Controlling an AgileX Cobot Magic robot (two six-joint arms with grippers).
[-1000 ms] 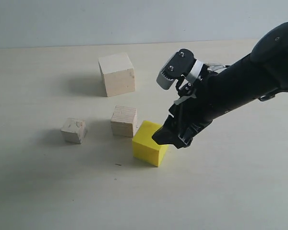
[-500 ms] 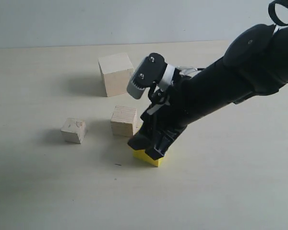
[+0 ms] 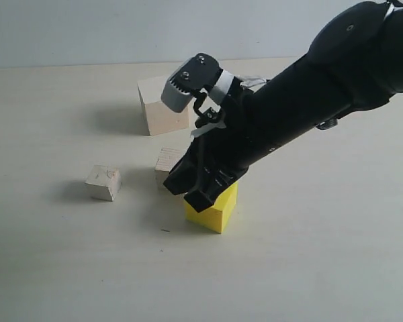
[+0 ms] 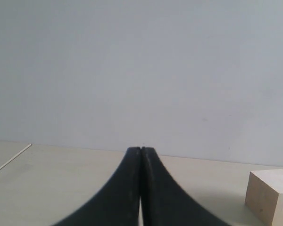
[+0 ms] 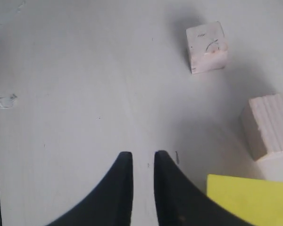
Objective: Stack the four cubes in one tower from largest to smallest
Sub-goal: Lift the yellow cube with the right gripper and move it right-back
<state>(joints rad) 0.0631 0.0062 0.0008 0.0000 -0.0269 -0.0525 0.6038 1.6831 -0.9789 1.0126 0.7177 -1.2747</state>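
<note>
The yellow cube [image 3: 216,209] sits on the bench [image 3: 322,255], and the right gripper [image 3: 200,194] is well above it, the black arm covering much of its top in the exterior view. In the right wrist view the right gripper's [image 5: 140,157] fingers [image 5: 120,188] are drawn almost together, with only a slim gap between them. Bare bench shows through that gap, so they hold nothing. The yellow cube [image 5: 247,200] lies outside the pair, well below the fingers, not touching them.

The striped-grain cube [image 3: 165,159] stands just beside the yellow cube on its far left side, half hidden by the arm. The small chipped cube [image 3: 103,182] is farther out to the yellow cube's left, apart from both. The large smooth cube [image 3: 160,106] stands well behind the yellow cube. All four rest singly on the bench, none stacked.

The left gripper [image 4: 140,157] has its fingers pressed flat together, empty.
</note>
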